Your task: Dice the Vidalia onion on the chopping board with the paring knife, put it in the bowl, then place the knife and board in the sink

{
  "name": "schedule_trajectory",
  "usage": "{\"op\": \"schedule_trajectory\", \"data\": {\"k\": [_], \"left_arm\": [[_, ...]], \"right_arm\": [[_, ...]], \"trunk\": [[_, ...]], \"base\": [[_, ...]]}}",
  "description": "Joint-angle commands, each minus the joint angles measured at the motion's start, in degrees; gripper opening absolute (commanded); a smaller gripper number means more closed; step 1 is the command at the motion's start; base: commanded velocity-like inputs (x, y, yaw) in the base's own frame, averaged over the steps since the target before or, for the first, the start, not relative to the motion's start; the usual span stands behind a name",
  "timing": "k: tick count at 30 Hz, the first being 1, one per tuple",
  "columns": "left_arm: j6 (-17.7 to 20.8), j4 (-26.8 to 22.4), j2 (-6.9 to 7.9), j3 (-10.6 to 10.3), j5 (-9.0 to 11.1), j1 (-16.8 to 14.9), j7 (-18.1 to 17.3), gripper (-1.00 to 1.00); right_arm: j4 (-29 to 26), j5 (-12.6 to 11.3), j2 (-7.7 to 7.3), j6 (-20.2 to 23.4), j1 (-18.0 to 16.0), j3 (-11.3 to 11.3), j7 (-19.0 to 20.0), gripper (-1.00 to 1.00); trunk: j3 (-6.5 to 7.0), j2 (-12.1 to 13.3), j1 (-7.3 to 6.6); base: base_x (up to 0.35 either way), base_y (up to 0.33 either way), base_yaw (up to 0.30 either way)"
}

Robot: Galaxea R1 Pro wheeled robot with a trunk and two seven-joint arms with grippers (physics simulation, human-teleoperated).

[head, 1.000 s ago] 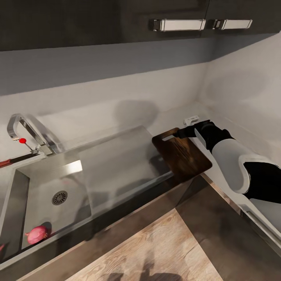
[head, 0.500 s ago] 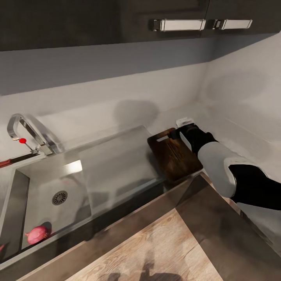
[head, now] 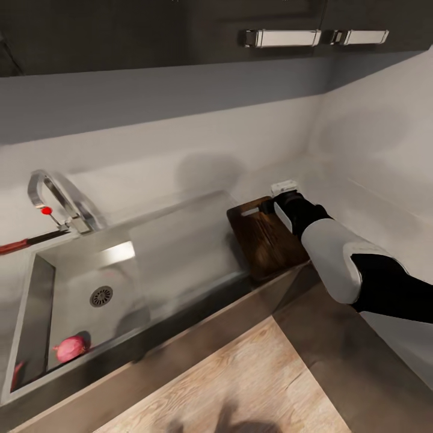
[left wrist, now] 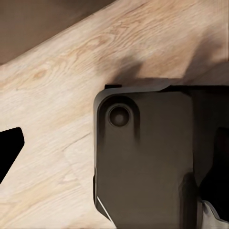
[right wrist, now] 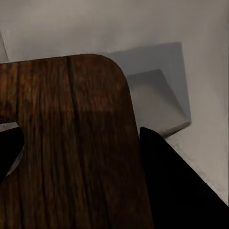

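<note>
In the head view the right arm reaches forward over the counter corner, and its right gripper sits at the far end of the chopping board, by the slot handle; the dark fingers hold the board's edge there. The board is held above the countertop, just right of the steel drainboard, with its near end reaching the counter's front edge. A small white block is part of the gripper. In the right wrist view the board's dark grain runs close under the camera, its rounded corner beside a pale grey block. The Vidalia onion rests in the near corner of the sink, well apart from the round drain. The paring knife lies on the counter behind the basin, beside the chrome faucet. The left wrist view looks down on pale wood floor and a dark part of the robot's base; the left jaws' state cannot be told.
</note>
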Motion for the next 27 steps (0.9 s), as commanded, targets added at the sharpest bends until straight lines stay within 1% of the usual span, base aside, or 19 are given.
{"op": "schedule_trajectory", "data": {"k": [1,12,27], "left_arm": [[-0.1,-0.1,0.05,0.0,0.0,0.0,0.0,1.0],[-0.1,-0.1,0.27,0.0,0.2,0.0,0.0,1.0],[-0.2,-0.2,0.27,0.0,0.2,0.0,0.0,1.0]], "right_arm": [[0.0,0.3,0.08,0.2,0.0,-0.5,-0.2,-1.0],[-0.1,0.2,0.17,0.1,0.0,-0.6,0.0,-1.0],[0.0,0.2,0.19,0.1,0.0,-0.6,0.1,-1.0]], "trunk": [[-0.09,-0.1,0.01],[-0.09,-0.1,0.01],[-0.52,-0.1,0.01]], "base": [[-0.246,0.182,0.0],[-0.252,0.196,0.017],[-0.251,0.217,0.249]]}}
